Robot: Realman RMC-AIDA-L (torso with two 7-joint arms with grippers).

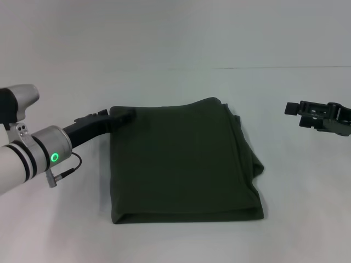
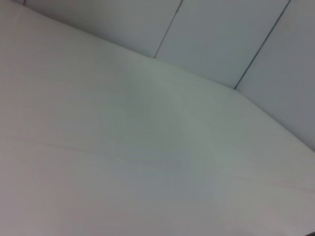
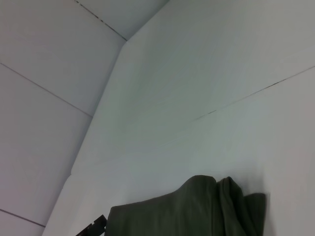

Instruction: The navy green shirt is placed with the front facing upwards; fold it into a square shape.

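The navy green shirt (image 1: pixel 184 161) lies folded into a rough square in the middle of the white table, plain olive cloth facing up with no lettering showing. Layered edges show along its near side and right side. My left gripper (image 1: pixel 119 116) rests at the shirt's far left corner, its dark tip merging with the cloth. My right gripper (image 1: pixel 307 112) hovers well to the right of the shirt, apart from it and holding nothing. In the right wrist view the shirt (image 3: pixel 197 211) shows with the left gripper (image 3: pixel 93 227) beside it. The left wrist view shows only table and wall.
The white table (image 1: pixel 175 241) spreads on all sides of the shirt. A thin seam (image 1: pixel 285 67) crosses it at the far right. Pale wall panels (image 2: pixel 221 34) stand behind the table.
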